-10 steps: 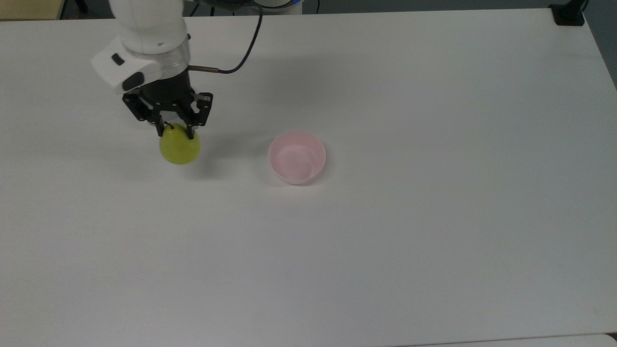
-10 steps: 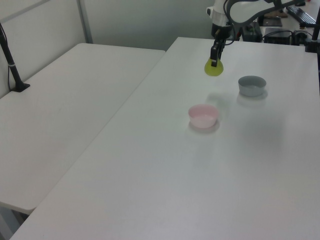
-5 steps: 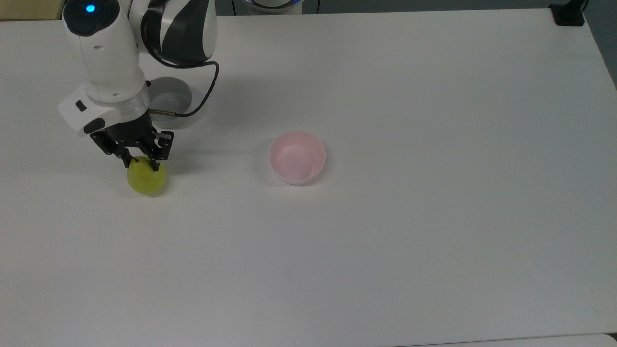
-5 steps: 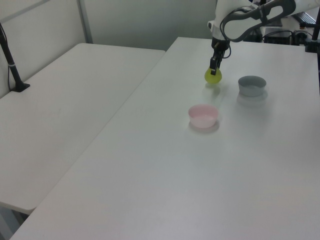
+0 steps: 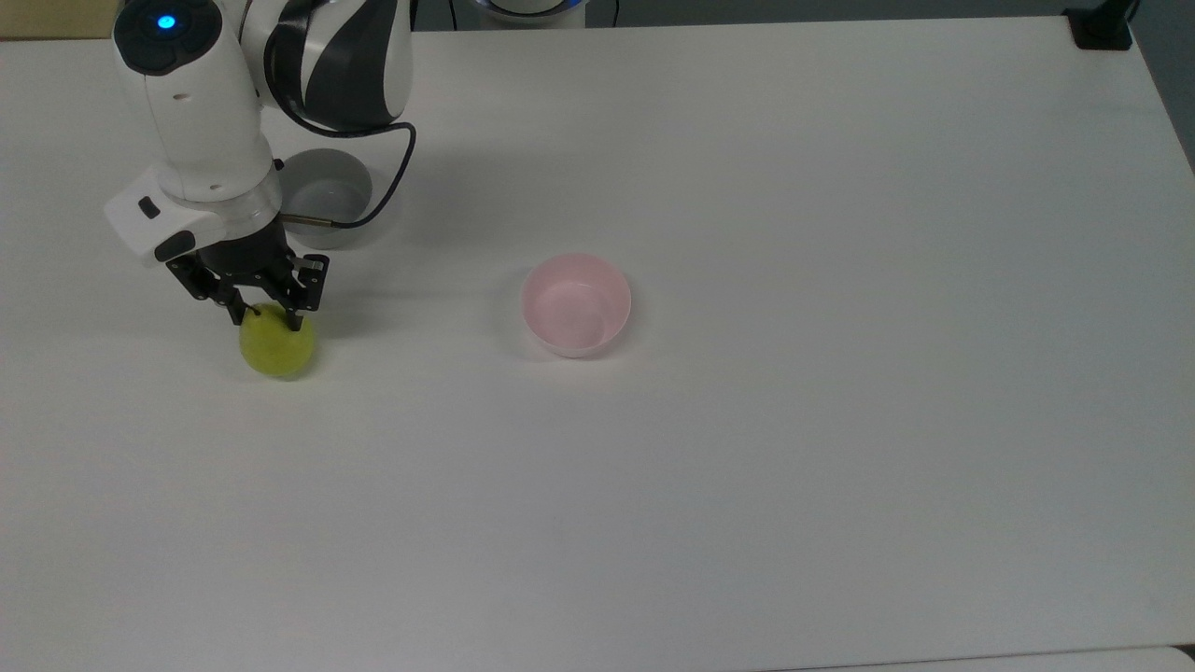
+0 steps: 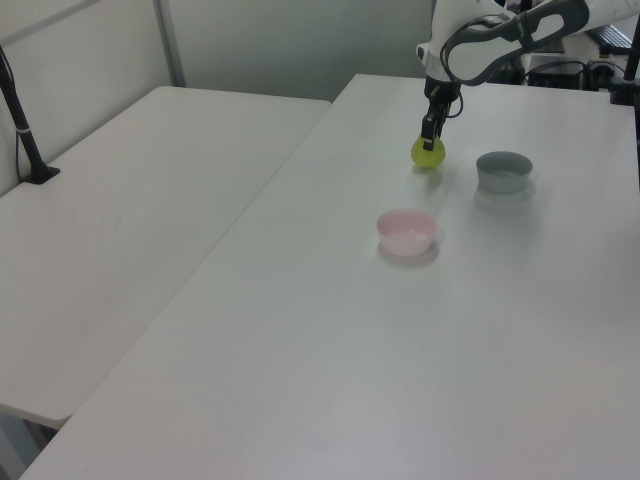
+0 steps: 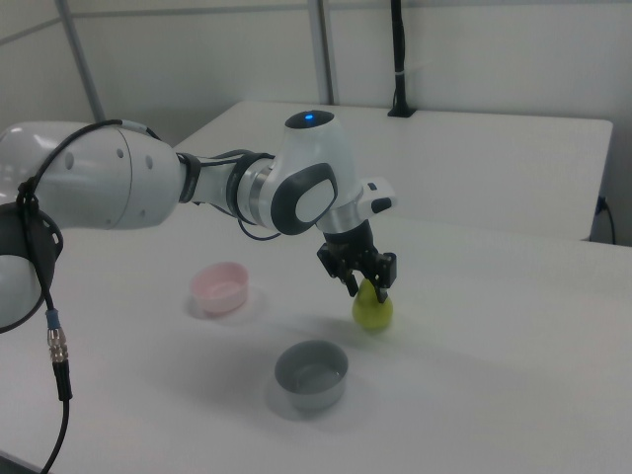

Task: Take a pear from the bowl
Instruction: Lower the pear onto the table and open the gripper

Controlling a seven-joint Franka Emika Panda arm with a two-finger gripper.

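The pear (image 5: 276, 347), yellow-green and roundish, stands on the white table at the top view's left, well apart from the pale pink bowl (image 5: 576, 303), which holds nothing. My gripper (image 5: 266, 322) points down over the pear, its black fingers opening around the fruit's narrow top. The right view has the gripper (image 7: 365, 288) on the pear (image 7: 372, 310), with the pink bowl (image 7: 219, 287) off to the right view's left. In the left view the pear (image 6: 428, 153) sits beyond the pink bowl (image 6: 407, 231), under the gripper (image 6: 428, 138).
A grey bowl (image 5: 327, 196) stands just behind the arm's wrist, close to the pear; it is also in the left view (image 6: 503, 171) and the right view (image 7: 311, 374). A black cable (image 5: 392, 177) loops from the wrist. The white table (image 5: 747, 467) stretches wide towards the top view's right and bottom.
The arm carried the pear towards the top view's left and down to the table surface, uncovering the grey bowl. Over the last half second it only shifted slightly.
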